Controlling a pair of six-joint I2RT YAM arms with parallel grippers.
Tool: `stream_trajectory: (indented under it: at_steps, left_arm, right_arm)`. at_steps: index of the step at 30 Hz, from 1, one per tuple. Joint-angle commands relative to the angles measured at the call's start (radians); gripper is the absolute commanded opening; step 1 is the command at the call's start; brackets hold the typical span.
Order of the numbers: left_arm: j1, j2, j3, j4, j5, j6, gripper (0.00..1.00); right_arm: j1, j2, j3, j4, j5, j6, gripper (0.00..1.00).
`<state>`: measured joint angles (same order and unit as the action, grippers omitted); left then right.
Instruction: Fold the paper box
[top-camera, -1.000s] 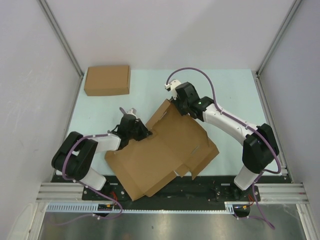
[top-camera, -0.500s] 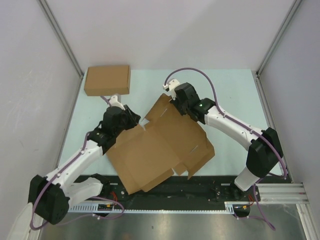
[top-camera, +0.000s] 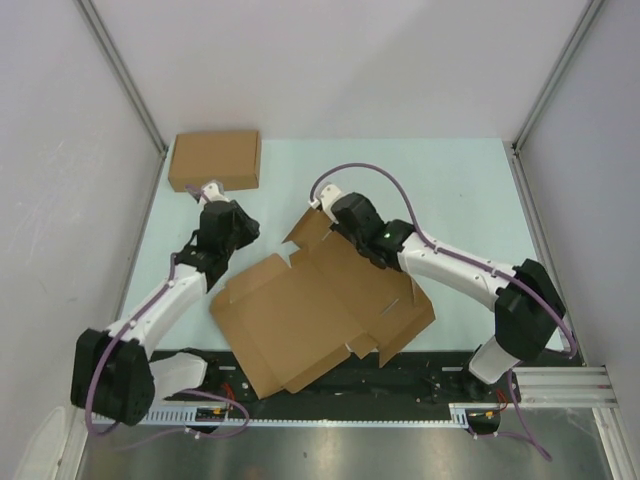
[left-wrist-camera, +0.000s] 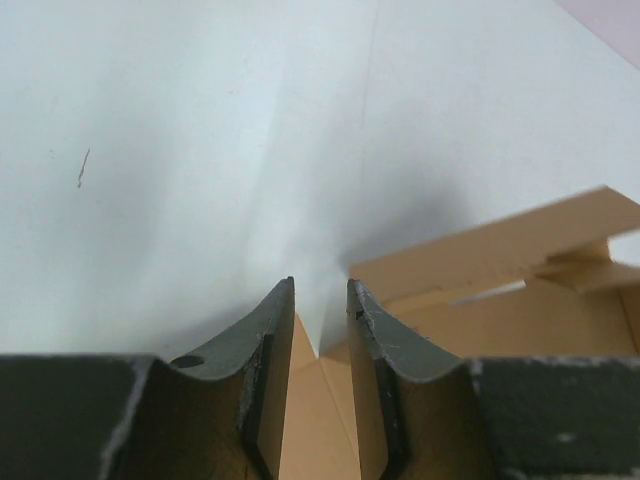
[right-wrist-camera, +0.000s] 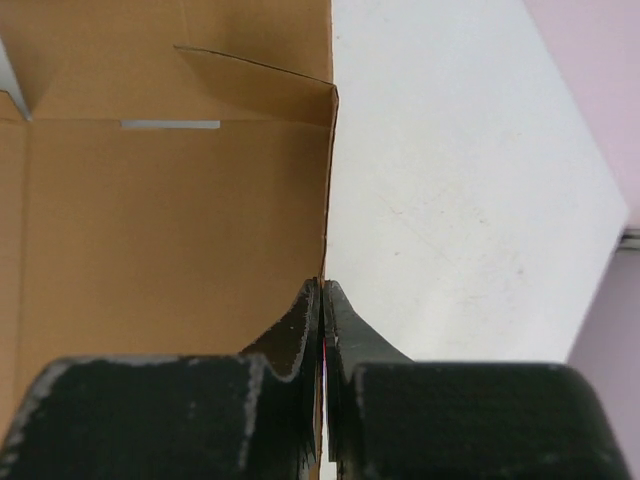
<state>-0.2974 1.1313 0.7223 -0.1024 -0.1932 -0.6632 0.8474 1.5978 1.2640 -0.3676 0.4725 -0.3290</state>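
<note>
We see the right jaws clamped tight on the box (top-camera: 300, 320) edge, the sheet held unfolded at a tilt over the desk (top-camera: 450, 190); left jaws apart, empty, over a corner.

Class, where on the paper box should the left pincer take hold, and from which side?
Grip the upturned left flap of the paper box, coming from the left: its thin edge stands free of the table, clear of the right pincer.

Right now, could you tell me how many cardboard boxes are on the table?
2: an unfolded box sheet front and centre, and a closed box in the far left corner.
</note>
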Motion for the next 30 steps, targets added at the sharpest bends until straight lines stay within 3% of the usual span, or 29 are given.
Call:
stream_trajectory:
  at_steps: [1,8,14,19,25,27,30]
  left_arm:
    - [0.053,0.11,0.089,0.173,0.081,0.002,0.33]
    - [0.109,0.274,0.089,0.431,0.313,-0.045,0.37]
    - [0.132,0.312,0.034,0.622,0.344,-0.111,0.39]
    - [0.132,0.386,0.071,0.707,0.376,-0.127,0.4]
    - [0.132,0.487,0.074,0.796,0.428,-0.134,0.42]
    - [0.135,0.502,0.086,0.785,0.449,-0.141,0.47]
    - [0.147,0.53,0.176,0.608,0.466,-0.18,0.64]
  right_arm:
    - [0.067,-0.035,-0.054,0.104,0.161,-0.096,0.0]
    - [0.159,0.001,-0.118,0.249,0.384,-0.28,0.0]
    - [0.165,0.04,-0.209,0.642,0.538,-0.64,0.0]
    - [0.141,0.102,-0.222,0.964,0.517,-0.918,0.0]
    - [0.134,0.151,-0.314,1.214,0.511,-0.984,0.0]
    - [0.127,0.157,-0.318,1.214,0.52,-0.951,0.0]
    - [0.119,0.137,-0.319,1.116,0.496,-0.845,0.0]
